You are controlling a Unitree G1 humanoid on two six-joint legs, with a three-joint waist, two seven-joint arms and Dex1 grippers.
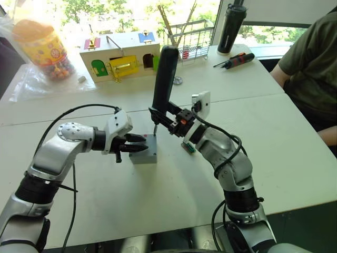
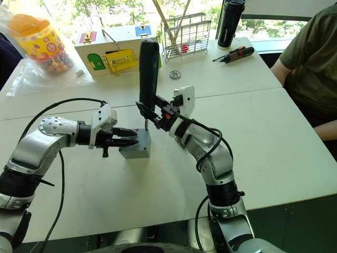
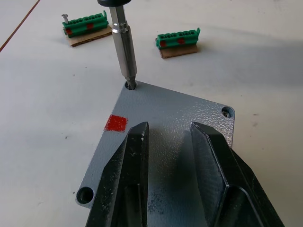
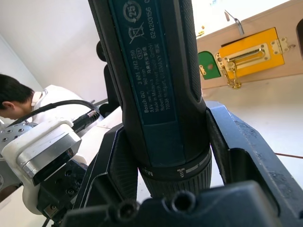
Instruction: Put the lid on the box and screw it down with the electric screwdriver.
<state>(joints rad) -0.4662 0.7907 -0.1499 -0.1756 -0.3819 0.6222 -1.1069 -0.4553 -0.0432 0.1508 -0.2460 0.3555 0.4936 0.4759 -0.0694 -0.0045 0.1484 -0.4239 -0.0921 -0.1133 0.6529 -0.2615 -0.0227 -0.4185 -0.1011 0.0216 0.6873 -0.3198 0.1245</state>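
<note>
White table (image 1: pixel 295 158); window (image 1: pixel 131 13) behind, sunlit.

The only readable stuff was on the electric screwdriver (image 4: pixel 156 94): its label read "Bosch GO" with "Robert Bosch" in smaller print under it, a long number that looked like 62420356, a crossed-out bin sign, and a circled 25 at about 12 o'clock. An arrow mark sat on its collar.

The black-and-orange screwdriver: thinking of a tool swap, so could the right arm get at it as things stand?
Probably not: the right gripper is shut on the electric screwdriver, and the black-and-orange screwdriver lies far across the table.
</note>
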